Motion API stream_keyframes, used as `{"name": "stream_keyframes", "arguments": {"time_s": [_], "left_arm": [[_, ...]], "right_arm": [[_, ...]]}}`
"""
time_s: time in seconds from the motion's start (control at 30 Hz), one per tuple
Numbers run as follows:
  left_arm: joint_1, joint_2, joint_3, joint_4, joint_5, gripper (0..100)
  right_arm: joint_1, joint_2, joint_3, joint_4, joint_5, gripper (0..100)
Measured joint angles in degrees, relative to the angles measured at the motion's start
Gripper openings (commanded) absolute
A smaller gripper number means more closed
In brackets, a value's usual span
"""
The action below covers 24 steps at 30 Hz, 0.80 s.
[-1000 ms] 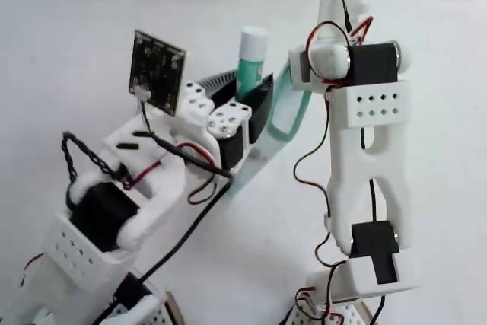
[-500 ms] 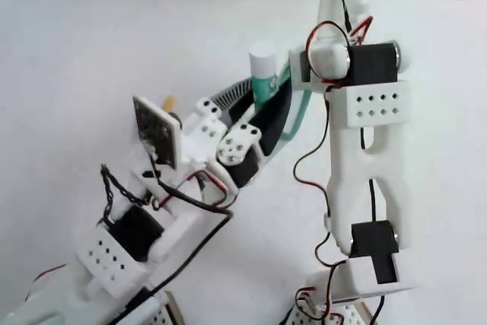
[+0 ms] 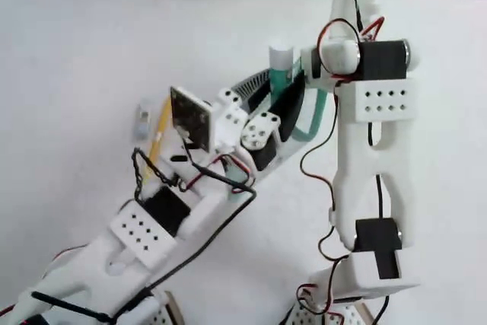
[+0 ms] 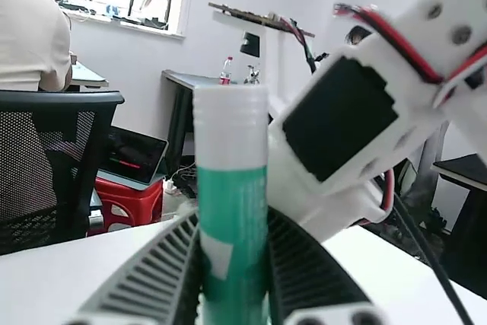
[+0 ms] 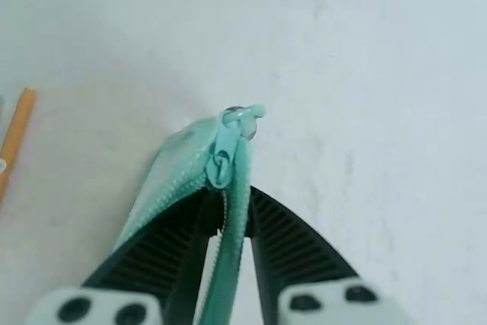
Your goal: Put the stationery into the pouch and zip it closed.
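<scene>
Clamping down on a green glue stick (image 4: 232,188) with a white cap, the left gripper (image 4: 232,234) has its black ribbed fingers narrow on either side of the tube, which stands upright between them. From the high view that glue stick is up off the white table (image 3: 91,51) and right beside the teal pouch (image 5: 179,161), over by the right arm; whether its lower end is inside the pouch mouth, I cannot tell. Over to the right gripper (image 5: 228,199): its fingers are pinched tight on the zipper edge of the pouch, the fabric running up between them, and the zipper slider (image 5: 221,161) sits at the pouch's end just past the fingertips. Out on the table, beside the left arm, a yellow pencil (image 3: 158,138) lies flat, with a small pale object (image 3: 142,121) just next to it, too small to identify
</scene>
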Motion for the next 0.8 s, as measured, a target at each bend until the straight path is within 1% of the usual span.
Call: {"name": "stream_keyframes", "arguments": {"time_s": [0.33,0.43,0.57,0.7,0.8], "left_arm": [[0.1,-3.4,0.0,4.0,-0.1,2],[0.2,-9.1,0.0,7.1,-0.1,2],[1.5,-19.3,-0.3,11.3,-0.1,2],[1.7,-18.9,-1.7,12.2,0.0,2],[1.1,-19.0,-2.0,13.5,0.0,2]], "right_arm": [[-0.4,-1.3,0.1,0.0,0.0,2.4],[-0.6,-2.0,0.1,0.0,0.0,2.4],[-3.8,-2.5,0.1,0.0,0.0,2.9],[-7.4,-3.0,-0.8,-0.1,-0.1,10.1],[-8.1,-2.9,-1.0,0.0,-0.1,11.5]]}}
